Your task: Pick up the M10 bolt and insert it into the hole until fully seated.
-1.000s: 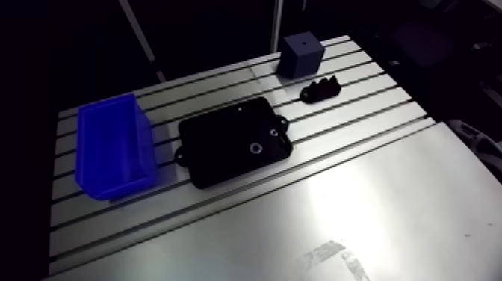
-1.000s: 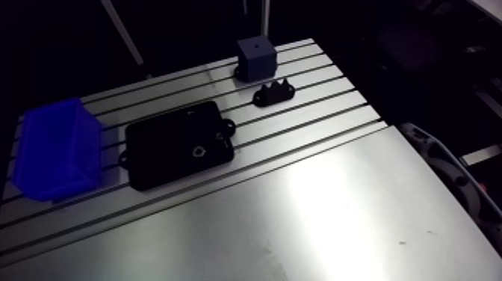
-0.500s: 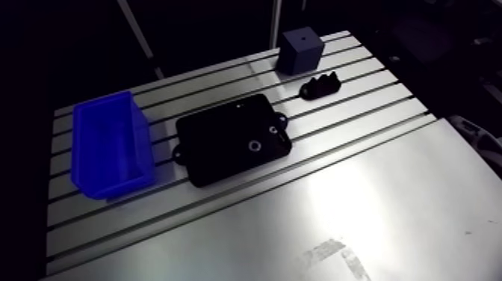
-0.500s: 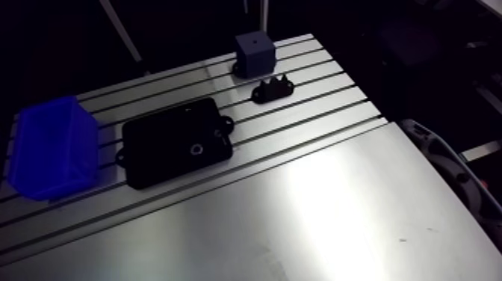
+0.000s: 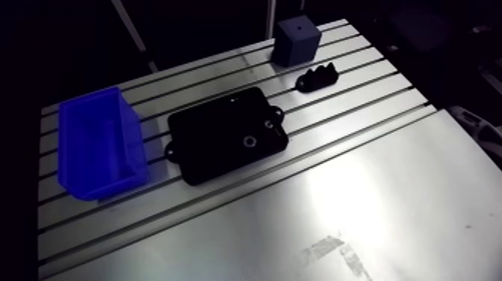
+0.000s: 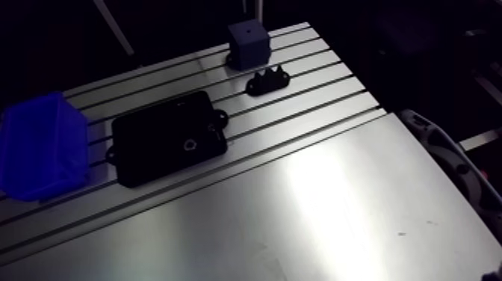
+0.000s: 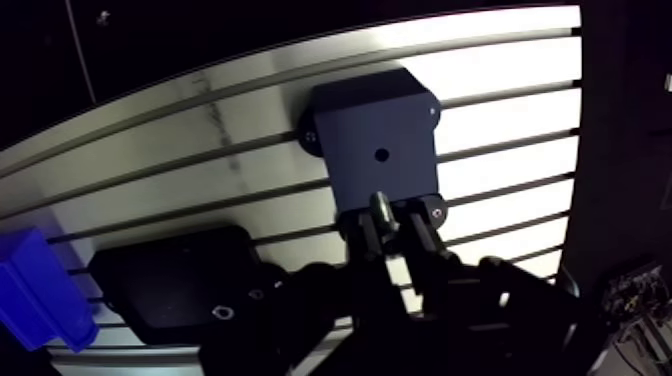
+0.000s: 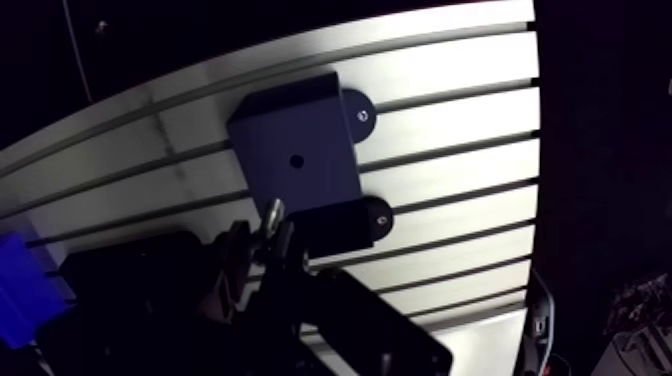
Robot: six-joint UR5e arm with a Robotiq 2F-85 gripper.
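In the wrist view my gripper point(image 7: 398, 214) is shut on a small grey metal bolt point(image 7: 380, 207), whose end sticks out past the fingertips. Just ahead of the bolt stands a dark blue block point(image 7: 375, 135) with one small round hole point(image 7: 381, 155) in its upper face. The bolt's tip is short of the hole and apart from the block. The arm view shows the same block point(image 5: 296, 41) at the table's far edge. My gripper does not show in the arm view.
A flat black plate point(image 5: 226, 134) with a round opening lies mid-table. A blue bin point(image 5: 101, 142) stands to its left. A small black ridged holder point(image 5: 316, 77) sits near the block. The slotted table point(image 5: 358, 112) gives way to smooth sheet metal point(image 5: 336, 202) in front.
The whole arm view has shifted, so the camera has moved with the arm. Block, plate, bin and holder keep their places on the table.
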